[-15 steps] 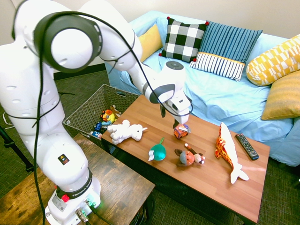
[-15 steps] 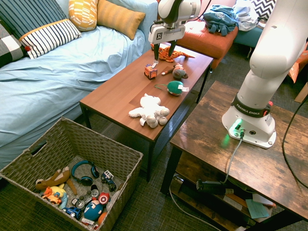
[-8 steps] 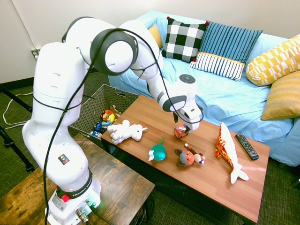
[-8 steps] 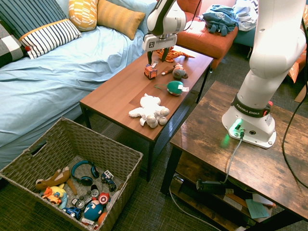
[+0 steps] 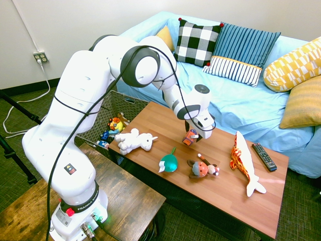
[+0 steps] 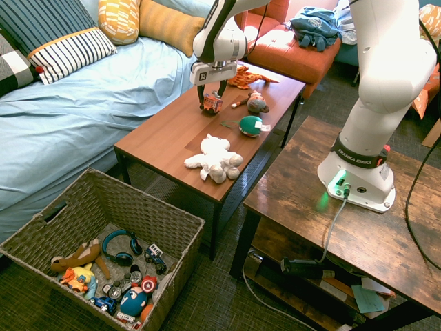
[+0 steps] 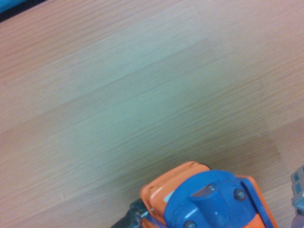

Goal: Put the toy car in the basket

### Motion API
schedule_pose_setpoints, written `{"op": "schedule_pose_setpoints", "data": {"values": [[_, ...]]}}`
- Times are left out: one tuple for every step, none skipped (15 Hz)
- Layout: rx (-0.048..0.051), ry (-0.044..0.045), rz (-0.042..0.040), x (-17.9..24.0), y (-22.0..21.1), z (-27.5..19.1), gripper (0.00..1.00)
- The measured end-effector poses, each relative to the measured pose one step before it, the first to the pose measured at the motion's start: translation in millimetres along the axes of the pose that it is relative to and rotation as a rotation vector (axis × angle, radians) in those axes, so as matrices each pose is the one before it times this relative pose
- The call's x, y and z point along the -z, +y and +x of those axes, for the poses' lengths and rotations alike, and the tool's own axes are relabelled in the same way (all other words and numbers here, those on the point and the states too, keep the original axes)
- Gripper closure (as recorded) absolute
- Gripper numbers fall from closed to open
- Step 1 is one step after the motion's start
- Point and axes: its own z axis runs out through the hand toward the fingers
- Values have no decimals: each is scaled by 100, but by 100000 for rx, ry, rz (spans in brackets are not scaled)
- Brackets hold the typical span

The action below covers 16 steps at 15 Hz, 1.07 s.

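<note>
Car [image 6: 211, 103] | between tool [image 6: 212, 97] fingertips | on table [image 6: 158, 131] | tool wide

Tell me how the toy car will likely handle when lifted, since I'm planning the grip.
The toy car will probably stay stiff, as its orange and blue shell looks like hard plastic. It may feel slick, since the blue part shines. Its boxy shape suggests little rolling between the fingers.
</note>
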Motion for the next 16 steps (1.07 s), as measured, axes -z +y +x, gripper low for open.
{"op": "schedule_pose_setpoints", "data": {"values": [[-491, 355, -122, 65, 201, 299, 100], [-505, 382, -174, 61, 246, 342, 100], [-417, 242, -88, 45, 188, 267, 100], [-189, 97, -44, 16, 84, 113, 100], [41, -3, -5, -2, -11, -17, 100], [153, -60, 10, -15, -59, -86, 100], [140, -138, -15, -53, -53, -107, 100], [124, -157, -126, -113, -18, -104, 100], [53, -117, -107, -98, 2, -65, 100], [-21, -13, 51, 5, -2, 5, 100], [37, 98, 178, 100, -32, 28, 100], [130, 281, 471, 287, -126, 14, 100], [169, 520, 915, 655, -220, -13, 100], [262, 713, 1238, 1163, -220, -137, 100], [405, 872, 1566, 1584, -284, -298, 100], [787, 1101, 1980, 2050, -392, -550, 100]]}}
